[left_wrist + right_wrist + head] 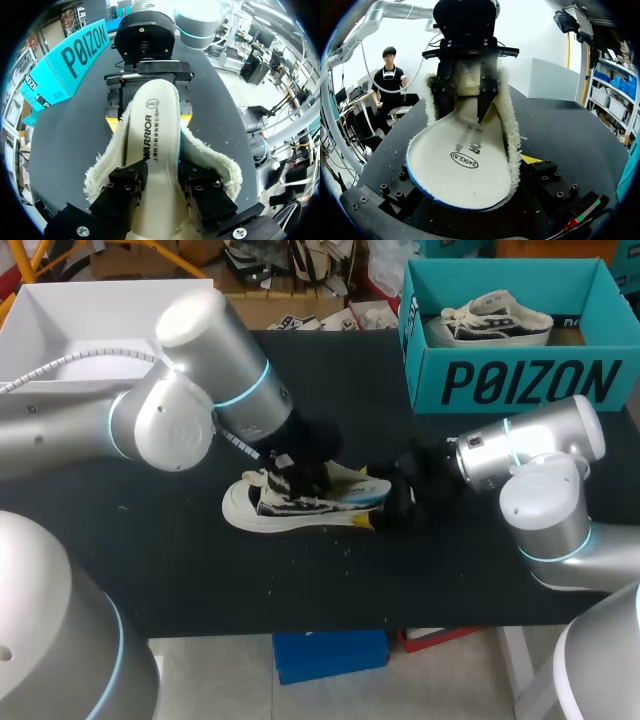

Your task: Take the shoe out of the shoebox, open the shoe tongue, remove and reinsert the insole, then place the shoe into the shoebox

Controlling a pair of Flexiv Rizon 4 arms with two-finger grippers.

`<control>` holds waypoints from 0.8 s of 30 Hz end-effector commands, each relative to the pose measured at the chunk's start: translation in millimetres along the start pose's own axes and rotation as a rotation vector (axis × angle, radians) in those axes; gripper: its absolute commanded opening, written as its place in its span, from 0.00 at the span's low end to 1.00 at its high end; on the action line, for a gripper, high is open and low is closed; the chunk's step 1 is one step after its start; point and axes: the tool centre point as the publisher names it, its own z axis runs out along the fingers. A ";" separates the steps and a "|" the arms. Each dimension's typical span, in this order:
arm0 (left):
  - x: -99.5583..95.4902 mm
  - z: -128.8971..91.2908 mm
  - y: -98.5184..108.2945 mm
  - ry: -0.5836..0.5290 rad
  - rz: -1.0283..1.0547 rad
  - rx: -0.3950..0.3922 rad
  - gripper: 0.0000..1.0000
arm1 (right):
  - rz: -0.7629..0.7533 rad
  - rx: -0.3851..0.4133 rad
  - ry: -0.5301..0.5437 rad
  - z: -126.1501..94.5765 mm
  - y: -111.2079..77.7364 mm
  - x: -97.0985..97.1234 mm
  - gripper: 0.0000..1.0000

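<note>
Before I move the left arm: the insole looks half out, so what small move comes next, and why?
Probably draw the left gripper slightly toward the heel, lengthwise along the insole. One end of the insole lies at the right gripper; the other runs into the shoe beneath the left gripper. Whether either grip is firm, I cannot tell, so go slowly.

Black table (450,570), white-and-black shoe (250,508) lying mid-table, teal shoebox (520,380) at its far right corner
</note>
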 end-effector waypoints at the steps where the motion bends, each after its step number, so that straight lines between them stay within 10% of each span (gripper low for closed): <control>1: 11.8 3.7 -2.3 -0.049 0.010 -0.022 0.42 | 0.001 -0.001 -0.001 0.5 -1.3 -1.0 0.00; 24: -9.7 31.4 -21.0 -0.239 0.049 -0.088 0.44 | 0.001 -0.001 -0.001 0.5 -1.3 -1.0 0.00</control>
